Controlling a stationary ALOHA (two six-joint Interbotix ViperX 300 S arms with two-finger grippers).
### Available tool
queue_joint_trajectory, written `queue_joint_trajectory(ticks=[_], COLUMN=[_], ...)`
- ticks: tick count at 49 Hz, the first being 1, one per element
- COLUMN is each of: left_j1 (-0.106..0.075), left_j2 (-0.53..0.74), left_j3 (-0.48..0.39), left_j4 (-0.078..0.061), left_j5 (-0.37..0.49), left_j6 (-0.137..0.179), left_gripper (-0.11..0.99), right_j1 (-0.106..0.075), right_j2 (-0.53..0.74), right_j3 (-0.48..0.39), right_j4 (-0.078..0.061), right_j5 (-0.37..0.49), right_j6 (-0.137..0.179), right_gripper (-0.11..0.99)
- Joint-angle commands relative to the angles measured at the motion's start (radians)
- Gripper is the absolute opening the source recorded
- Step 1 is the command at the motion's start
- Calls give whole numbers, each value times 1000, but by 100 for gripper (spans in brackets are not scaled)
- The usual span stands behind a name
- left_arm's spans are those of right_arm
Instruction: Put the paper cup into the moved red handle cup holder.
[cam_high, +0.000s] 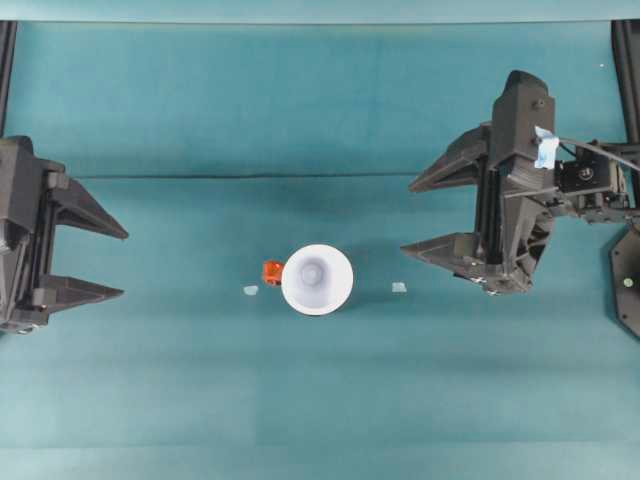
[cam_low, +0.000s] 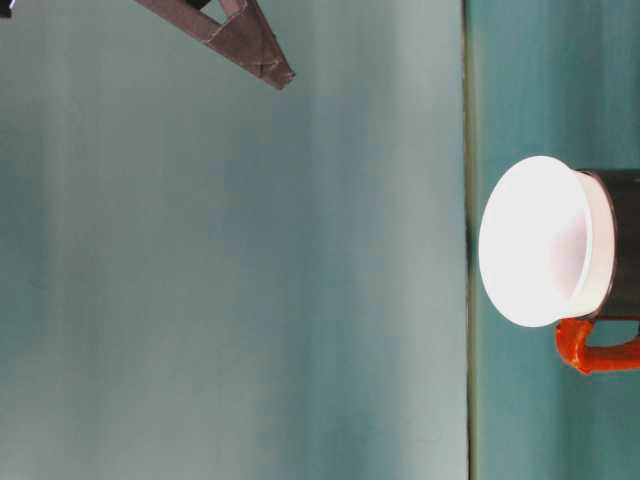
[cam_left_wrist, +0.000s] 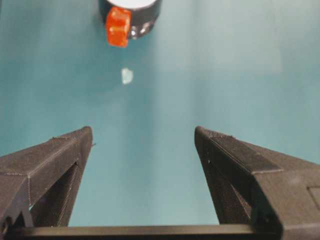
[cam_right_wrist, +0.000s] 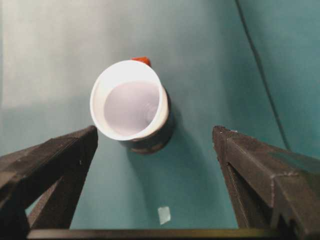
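Two hands are over the bench (cam_high: 200, 100), and both are empty. The paper cup (cam_high: 317, 279) already sits inside the red handle cup holder (cam_high: 272, 272). From above, the white rim covers almost all of the black holder, so mostly the little red handle pokes out on one side. In the table-level view the paper cup (cam_low: 545, 240) stands up out of the red handle cup holder (cam_low: 625, 245), with the wide rim well above the holder's top. I cannot tell if the cup is pushed all the way down, but it looks straight and steady. So the job looks done, or nearly done. All that seems left is for the arms to go back to rest.

The cup and holder stand near the middle of the bench, a little closer to its front edge than to its back edge. Two tiny pale scraps lie on the bench, one on each side of the holder.

The left hand (cam_high: 125, 263) is by the left edge of the bench, well apart from the cup. Its two fingers are spread wide and point at the cup, holding nothing. The right hand (cam_high: 405, 217) is by the right side, closer to the cup but not touching it. Its fingers are spread wide too, with nothing between them. In the right wrist view the paper cup (cam_right_wrist: 129, 106) sits ahead of the spread fingers.
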Motion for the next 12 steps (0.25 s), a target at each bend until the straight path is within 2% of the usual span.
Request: queue_joint_trajectory(ticks=[1, 12], left_j1=[0, -2], left_j2=[2, 2], left_j3=[-12, -12], left_j4=[3, 2], left_j5=[-5, -3], left_j6=[-2, -2], left_gripper=[90, 90], right_j1=[3, 2], right_j2=[-5, -5], right_j3=[-8, -6], right_j4=[3, 2], right_j5=[-9, -9], right_j6=[8, 8], right_gripper=[83, 83])
